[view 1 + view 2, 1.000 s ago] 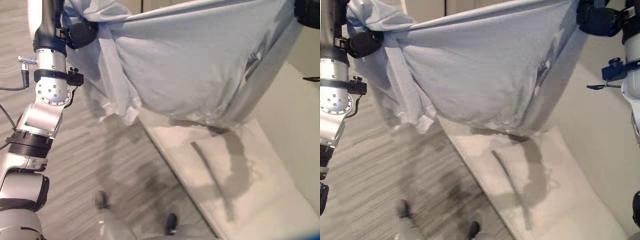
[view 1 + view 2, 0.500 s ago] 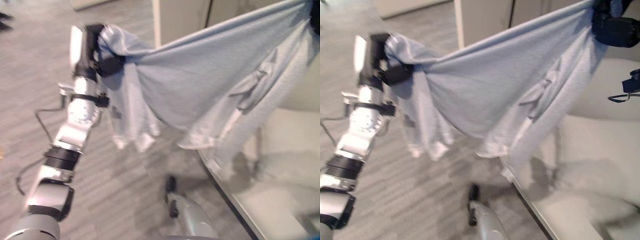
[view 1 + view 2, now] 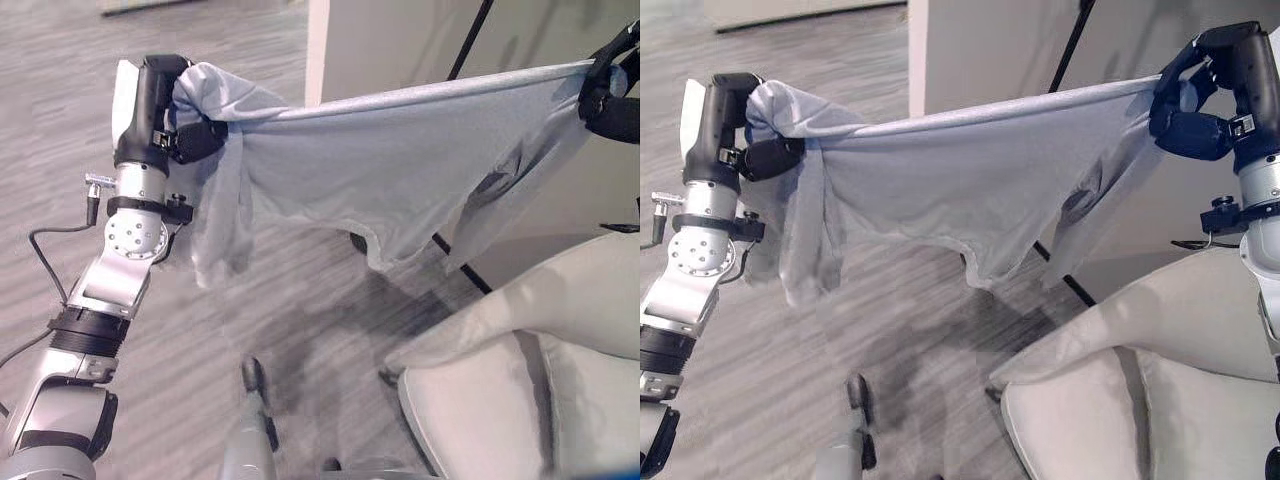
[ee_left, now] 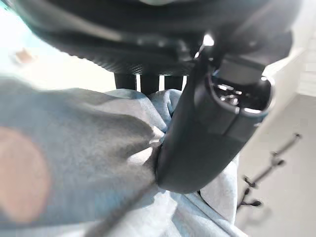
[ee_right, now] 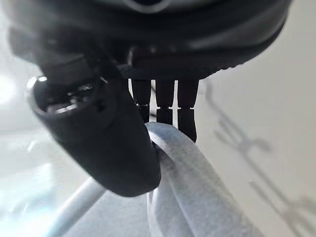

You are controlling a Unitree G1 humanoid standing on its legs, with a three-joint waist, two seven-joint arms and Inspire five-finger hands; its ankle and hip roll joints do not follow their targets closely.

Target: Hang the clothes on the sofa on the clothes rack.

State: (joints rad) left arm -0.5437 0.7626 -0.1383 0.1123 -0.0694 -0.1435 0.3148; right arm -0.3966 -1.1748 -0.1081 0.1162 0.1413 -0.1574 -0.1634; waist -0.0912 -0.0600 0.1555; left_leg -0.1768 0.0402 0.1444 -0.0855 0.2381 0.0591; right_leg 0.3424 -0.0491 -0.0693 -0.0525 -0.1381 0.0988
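Wears silver-grey metal along the left arm [image 3: 110, 275], broken by a round joint plate [image 3: 135, 238] ringed with small dark screws and, lower down, by a black ribbed collar [image 3: 85, 332] (a thin black cable [image 3: 50, 232] loops off beside it). Ends in a dark left hand [image 3: 195, 140], backed by a white panel [image 3: 126, 95] over a black wrist block, with a stubby silver connector [image 3: 95, 185] jutting from the side. Repeats the scheme opposite: dark right hand [image 3: 1188, 125] with a glossy rounded thumb [image 5: 98, 138] and slim black fingers [image 5: 164, 106], then a silver-grey right arm [image 3: 1265, 205] carrying a black clip [image 3: 1215, 215] at the wrist.
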